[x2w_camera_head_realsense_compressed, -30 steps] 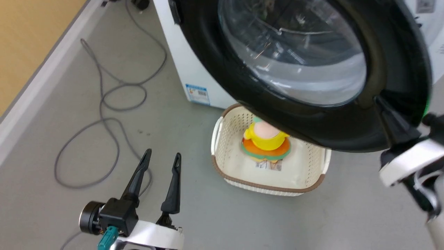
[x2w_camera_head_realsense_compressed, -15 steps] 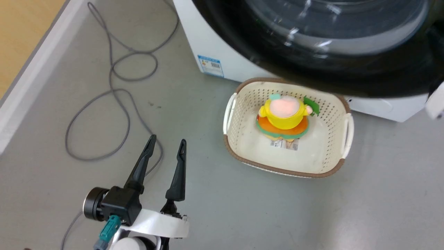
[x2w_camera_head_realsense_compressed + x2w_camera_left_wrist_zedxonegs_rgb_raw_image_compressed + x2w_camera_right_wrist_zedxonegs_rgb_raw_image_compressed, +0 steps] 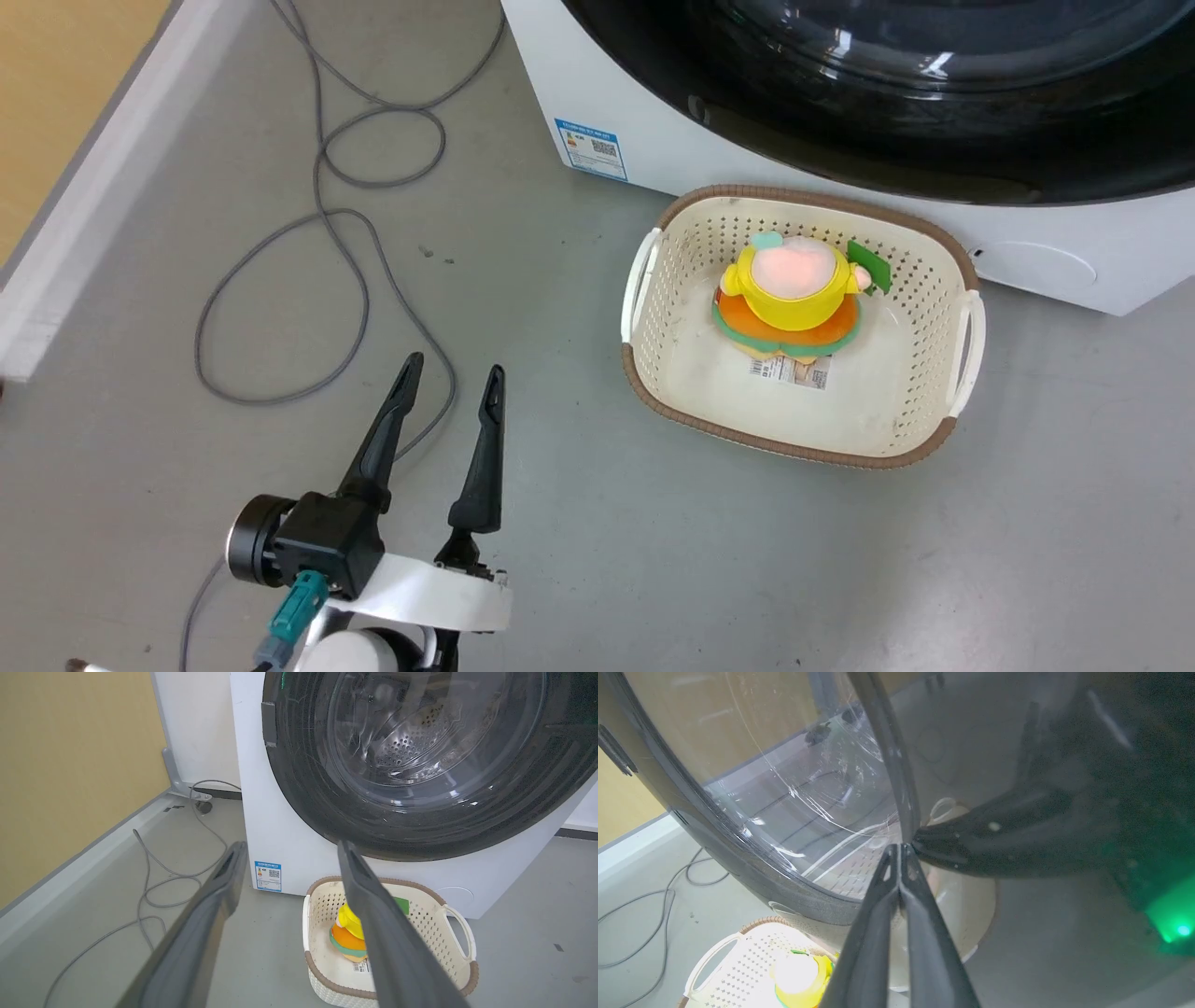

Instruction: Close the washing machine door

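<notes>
We see the washing machine door (image 3: 840, 140) at the upper right in the head view. Its black rim lies against the white washing machine (image 3: 653, 149), but we cannot tell whether it has latched. Our left gripper (image 3: 455, 366) hangs at seven o'clock above the floor, fingers spread and empty. Our right gripper (image 3: 899, 848) is clenched, tips together near the door's glass. A basket (image 3: 966, 308) holding a toy (image 3: 794, 280) sits at the machine's foot, at two o'clock from the left gripper.

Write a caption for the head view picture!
Left tool open over the floor; toy sits in basket before the washing machine.
</notes>
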Controlling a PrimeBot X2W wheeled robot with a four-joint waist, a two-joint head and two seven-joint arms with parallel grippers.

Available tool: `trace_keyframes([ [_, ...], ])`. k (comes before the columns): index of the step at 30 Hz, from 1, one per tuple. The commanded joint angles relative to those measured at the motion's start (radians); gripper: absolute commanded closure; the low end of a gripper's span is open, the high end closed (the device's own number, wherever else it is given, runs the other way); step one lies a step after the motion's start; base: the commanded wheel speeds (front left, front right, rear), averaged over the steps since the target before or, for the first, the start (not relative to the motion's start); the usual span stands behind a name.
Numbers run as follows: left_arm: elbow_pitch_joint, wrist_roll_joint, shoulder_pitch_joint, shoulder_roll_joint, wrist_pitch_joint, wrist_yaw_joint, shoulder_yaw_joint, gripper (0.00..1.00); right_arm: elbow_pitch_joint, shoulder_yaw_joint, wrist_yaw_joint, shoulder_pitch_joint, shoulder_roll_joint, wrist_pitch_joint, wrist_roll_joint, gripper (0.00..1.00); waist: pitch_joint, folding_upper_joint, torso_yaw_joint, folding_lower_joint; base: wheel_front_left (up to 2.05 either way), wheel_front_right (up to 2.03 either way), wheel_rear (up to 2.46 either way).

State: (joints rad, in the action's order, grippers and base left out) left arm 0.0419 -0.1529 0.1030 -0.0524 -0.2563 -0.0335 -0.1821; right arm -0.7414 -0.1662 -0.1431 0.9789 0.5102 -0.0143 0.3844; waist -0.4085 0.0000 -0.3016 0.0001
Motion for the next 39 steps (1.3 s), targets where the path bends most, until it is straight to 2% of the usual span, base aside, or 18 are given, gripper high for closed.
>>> trace_keyframes([
  [1, -0.003, -0.003, 0.014, 0.002, -0.005, 0.007, -0.002, 0.00, -0.017, 0.023, 0.012, 0.035, 0.027, 0.017, -0.008, 1.00, 0.007, 0.0000, 0.002, -0.0001, 0.00, 0.00, 0.00],
  [10, -0.023, 0.005, -0.003, 0.002, -0.005, 0.007, 0.009, 0.00, -0.044, -0.045, 0.012, -0.065, -0.019, 0.124, 0.020, 1.00, 0.112, 0.0000, 0.047, -0.0001, 0.00, 0.00, 0.00],
  [15, -0.054, 0.010, -0.026, 0.002, -0.005, 0.002, 0.034, 0.00, 0.016, -0.096, 0.012, -0.203, -0.045, 0.214, 0.049, 1.00, 0.206, 0.0000, 0.090, -0.0001, 0.00, 0.00, 0.00],
  [19, -0.074, 0.010, -0.053, 0.002, -0.005, -0.002, 0.053, 0.00, 0.120, -0.105, 0.012, -0.346, -0.067, 0.254, 0.063, 1.00, 0.272, 0.0000, 0.124, -0.0001, 0.00, 0.00, 0.00],
  [25, -0.085, 0.017, -0.092, 0.002, -0.005, -0.002, 0.076, 0.00, 0.339, -0.017, 0.012, -0.577, -0.121, 0.272, 0.027, 1.00, 0.336, 0.0000, 0.162, -0.0001, 0.00, 0.00, 0.00],
  [28, -0.093, 0.019, -0.109, 0.001, -0.005, -0.006, 0.080, 0.00, 0.451, 0.089, 0.012, -0.701, -0.198, 0.274, 0.006, 1.00, 0.358, 0.0000, 0.173, -0.0001, 0.00, 0.00, 0.00],
  [31, -0.103, 0.017, -0.121, 0.000, -0.005, -0.007, 0.085, 0.00, 0.574, 0.163, 0.012, -0.823, -0.276, 0.275, -0.067, 1.00, 0.370, 0.0000, 0.184, -0.0001, 0.00, 0.00, 0.00],
  [35, -0.114, 0.032, -0.131, -0.003, -0.005, -0.005, 0.082, 0.00, 0.693, 0.206, 0.012, -0.947, -0.359, 0.275, -0.159, 1.00, 0.378, 0.0000, 0.197, -0.0001, 0.00, 0.00, 0.00],
  [39, -0.127, 0.037, -0.136, -0.004, -0.006, -0.003, 0.081, 0.00, 0.751, 0.224, 0.012, -1.032, -0.414, 0.259, -0.213, 1.00, 0.383, 0.0000, 0.206, -0.0001, 0.00, 0.00, 0.00],
])
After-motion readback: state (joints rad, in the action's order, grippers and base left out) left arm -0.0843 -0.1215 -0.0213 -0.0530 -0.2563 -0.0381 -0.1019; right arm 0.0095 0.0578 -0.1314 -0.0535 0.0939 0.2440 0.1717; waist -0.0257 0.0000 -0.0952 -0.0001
